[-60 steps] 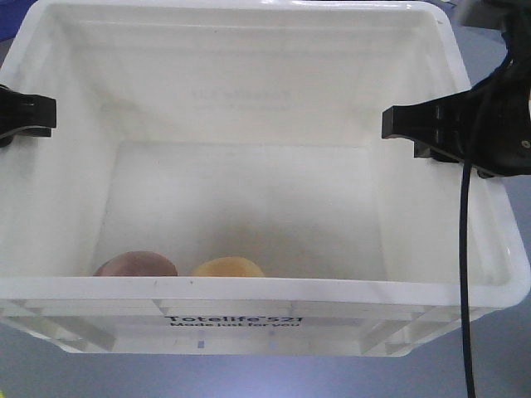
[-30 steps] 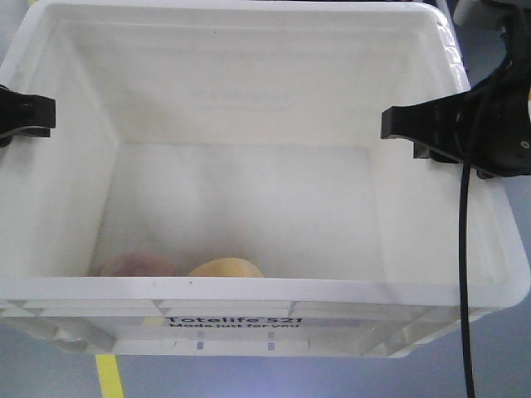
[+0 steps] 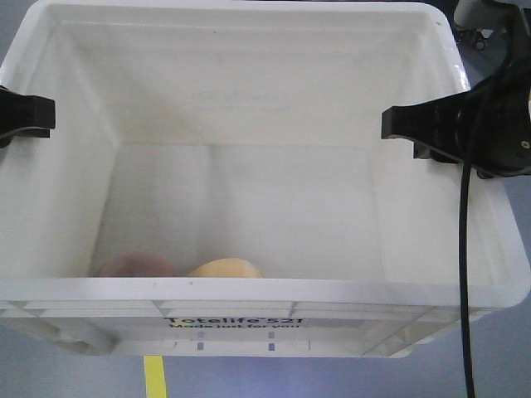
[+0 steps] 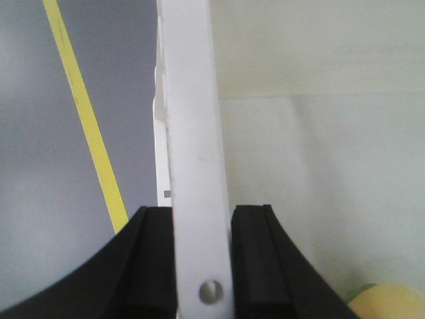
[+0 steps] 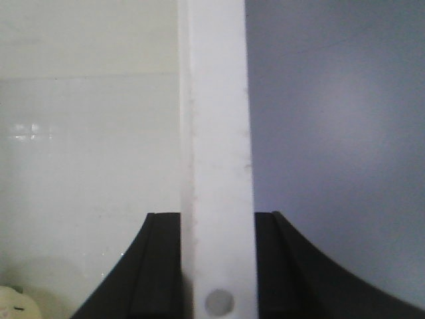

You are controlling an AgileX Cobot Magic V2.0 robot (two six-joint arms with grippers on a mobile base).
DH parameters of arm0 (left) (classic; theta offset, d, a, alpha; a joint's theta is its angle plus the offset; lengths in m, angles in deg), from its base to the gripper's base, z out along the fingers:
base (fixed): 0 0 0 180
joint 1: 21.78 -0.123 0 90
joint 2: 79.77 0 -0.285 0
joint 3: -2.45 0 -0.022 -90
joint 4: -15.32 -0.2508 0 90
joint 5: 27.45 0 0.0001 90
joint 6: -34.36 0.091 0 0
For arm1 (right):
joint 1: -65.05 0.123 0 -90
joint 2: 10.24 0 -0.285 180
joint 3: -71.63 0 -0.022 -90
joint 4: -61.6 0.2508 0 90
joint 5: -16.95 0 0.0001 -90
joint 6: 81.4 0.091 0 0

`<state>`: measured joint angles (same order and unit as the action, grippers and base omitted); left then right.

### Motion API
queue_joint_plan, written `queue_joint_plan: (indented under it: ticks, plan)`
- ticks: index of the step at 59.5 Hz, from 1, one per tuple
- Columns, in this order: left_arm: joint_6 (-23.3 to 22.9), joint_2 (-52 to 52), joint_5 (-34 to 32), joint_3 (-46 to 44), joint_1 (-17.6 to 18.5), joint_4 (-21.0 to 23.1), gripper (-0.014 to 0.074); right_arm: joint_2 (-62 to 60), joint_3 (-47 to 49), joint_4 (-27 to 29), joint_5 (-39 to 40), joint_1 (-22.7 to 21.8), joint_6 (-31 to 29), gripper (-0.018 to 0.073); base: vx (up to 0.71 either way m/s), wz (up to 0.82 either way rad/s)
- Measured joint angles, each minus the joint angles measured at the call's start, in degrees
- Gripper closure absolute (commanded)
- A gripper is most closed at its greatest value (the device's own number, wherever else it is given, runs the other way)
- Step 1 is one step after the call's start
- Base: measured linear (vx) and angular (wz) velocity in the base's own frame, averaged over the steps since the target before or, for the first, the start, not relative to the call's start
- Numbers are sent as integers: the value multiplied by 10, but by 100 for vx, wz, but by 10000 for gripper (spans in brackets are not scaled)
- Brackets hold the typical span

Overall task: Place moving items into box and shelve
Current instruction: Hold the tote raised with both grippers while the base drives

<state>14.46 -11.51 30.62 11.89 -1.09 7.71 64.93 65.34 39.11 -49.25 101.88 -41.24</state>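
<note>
The brownish round item (image 3: pixel 133 265) showed only from the front. Left gripper (image 4: pixel 202 266) and right gripper (image 5: pixel 218 266) clamped the white plastic box (image 3: pixel 249 290).

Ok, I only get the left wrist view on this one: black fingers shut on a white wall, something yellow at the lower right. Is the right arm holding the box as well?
Observer: Yes, the right gripper is shut on the opposite side wall of the box.
Operator: And the yellow thing?
Observer: A rounded yellow-orange item on the box floor against the near wall, with a reddish-brown item beside it.
Operator: Any label?
Observer: The near outer wall carries black print starting "Totelife".
</note>
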Motion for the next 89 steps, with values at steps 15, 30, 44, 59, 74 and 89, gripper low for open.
queue_joint_plan:
  ticks: [15, 30, 44, 59, 74, 89]
  plan:
    - [0, 0, 0, 0, 0, 0, 533, 0, 0, 0, 0, 0, 0, 432, -3, 19]
    - [0, 0, 0, 0, 0, 0, 533, 0, 0, 0, 0, 0, 0, 432, -3, 16]
    - [0, 0, 0, 0, 0, 0, 533, 0, 0, 0, 0, 0, 0, 432, -1, 15]
    - [0, 0, 0, 0, 0, 1, 533, 0, 0, 0, -1, 0, 0, 432, 3, 14]
    - [0, 0, 0, 0, 0, 1, 533, 0, 0, 0, -1, 0, 0, 432, 7, 22]
    - [0, 0, 0, 0, 0, 1, 533, 0, 0, 0, -1, 0, 0, 432, 13, 24]
